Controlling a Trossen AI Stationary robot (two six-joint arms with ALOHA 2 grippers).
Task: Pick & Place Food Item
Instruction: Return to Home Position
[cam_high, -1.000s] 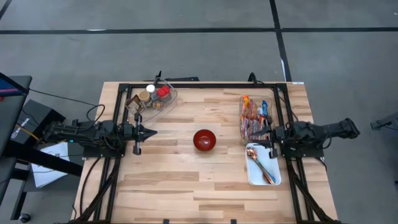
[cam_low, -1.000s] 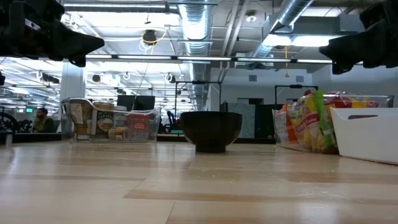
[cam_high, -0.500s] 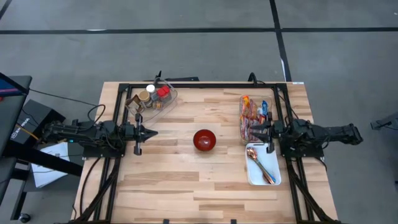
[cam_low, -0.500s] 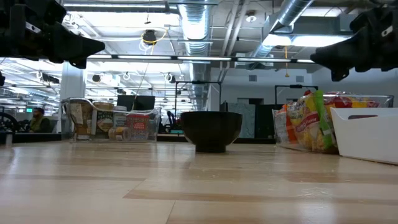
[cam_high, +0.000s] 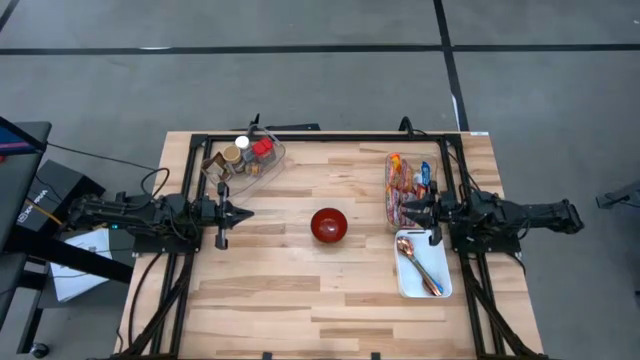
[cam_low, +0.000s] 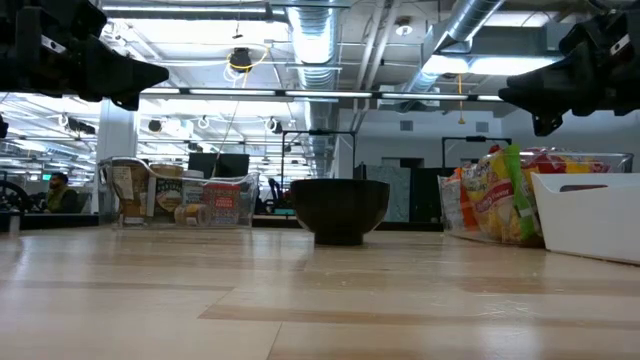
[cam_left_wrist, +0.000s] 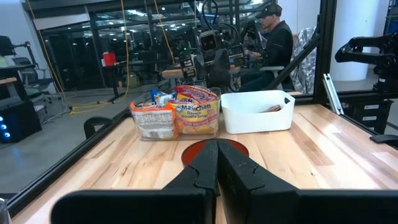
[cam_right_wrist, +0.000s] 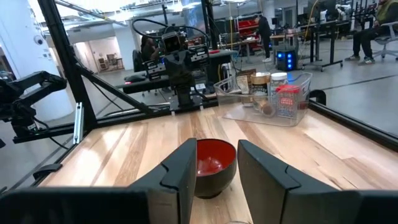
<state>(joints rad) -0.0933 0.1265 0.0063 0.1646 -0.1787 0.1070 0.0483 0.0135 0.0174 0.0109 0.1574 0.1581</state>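
A red bowl (cam_high: 329, 224) stands on its base at the table's middle. Food packets fill a clear bin (cam_high: 410, 190) at the far right and show as well in the left wrist view (cam_left_wrist: 177, 115). My left gripper (cam_high: 245, 212) hovers level at the left, shut and empty, pointing at the bowl. My right gripper (cam_high: 405, 210) hovers level at the right, over the near part of the packet bin, open with nothing between its fingers. In the right wrist view the bowl (cam_right_wrist: 214, 162) shows beyond the gap between those fingers.
A white tray (cam_high: 422, 265) with utensils sits at the right, nearer than the packet bin. A clear bin of jars (cam_high: 243, 160) stands at the far left. A black frame (cam_high: 330, 137) runs along the table's far and side edges. People sit beyond the table.
My right gripper has swung a little toward the table's far edge and rolled about its own axis, so it now points straight across at the bowl. Its fingers keep the same gap. Nothing on the table has moved.
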